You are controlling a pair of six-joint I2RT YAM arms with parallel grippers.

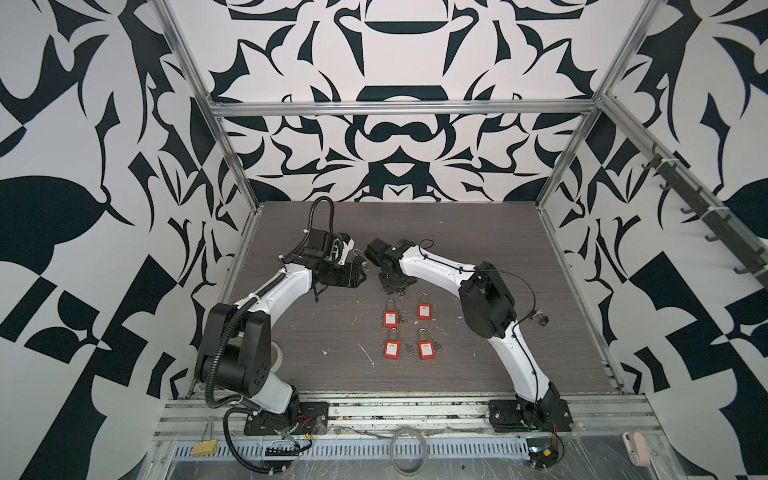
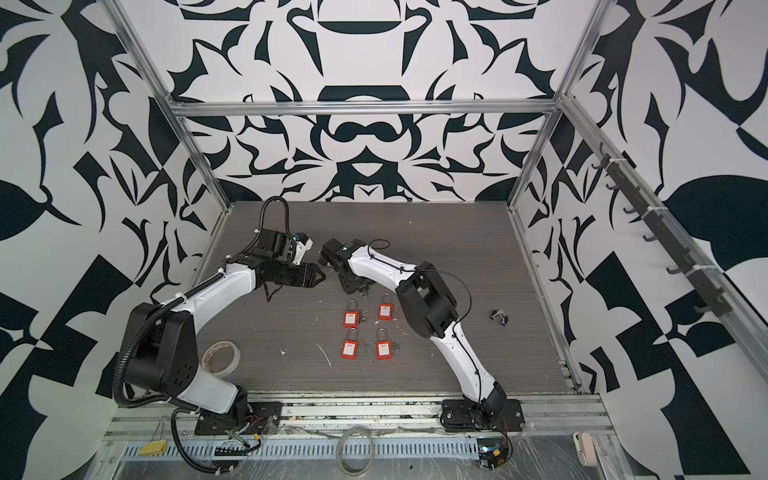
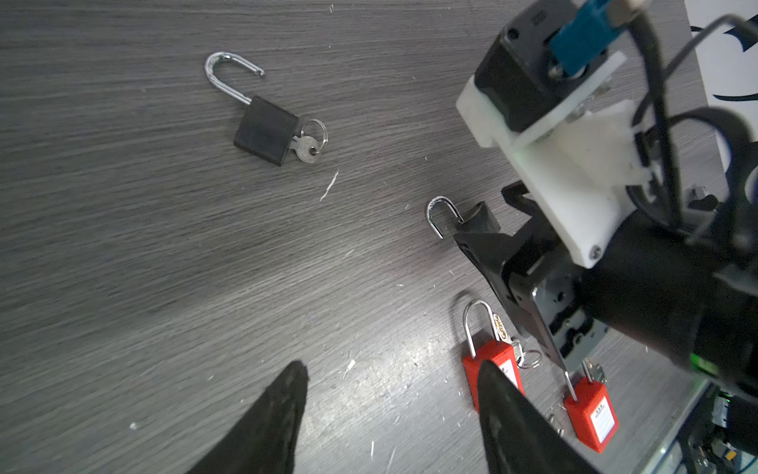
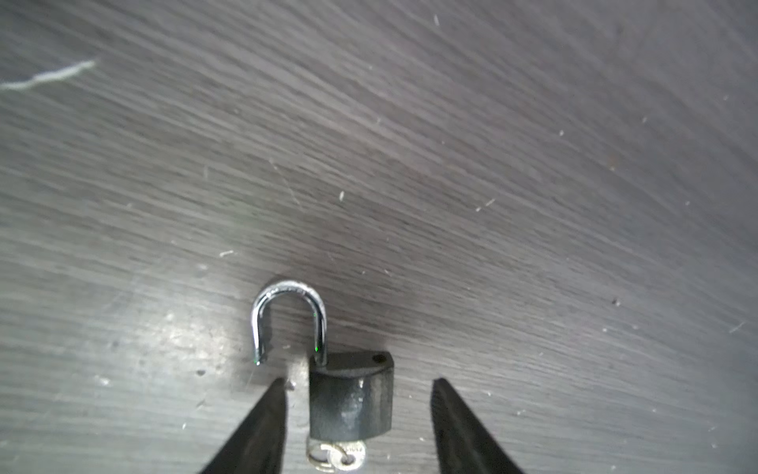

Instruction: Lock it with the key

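Observation:
A small black padlock [image 4: 350, 398] lies on the dark table with its silver shackle [image 4: 287, 316] swung open. Its key [image 4: 336, 453] sits in the keyhole, on a ring. My right gripper [image 4: 360, 381] points down over it, one finger on each side of the body, with a gap showing on both sides. In both top views this gripper [image 1: 394, 284] [image 2: 356, 284] hides the lock; only the key [image 1: 401, 295] peeks out. The left wrist view shows the same padlock [image 3: 478, 215] at the right gripper's fingertips. My left gripper [image 3: 393, 366] [image 1: 365, 274] hovers open and empty just to the left.
A second black padlock [image 3: 266, 127], shackle open and key [image 3: 307, 147] inserted, lies farther back. Several red padlocks [image 1: 405, 332] [image 2: 368, 332] with keys lie in front of the grippers. A tape roll [image 2: 220, 357] sits near the left arm's base, a small metal clip [image 2: 498, 316] at the right.

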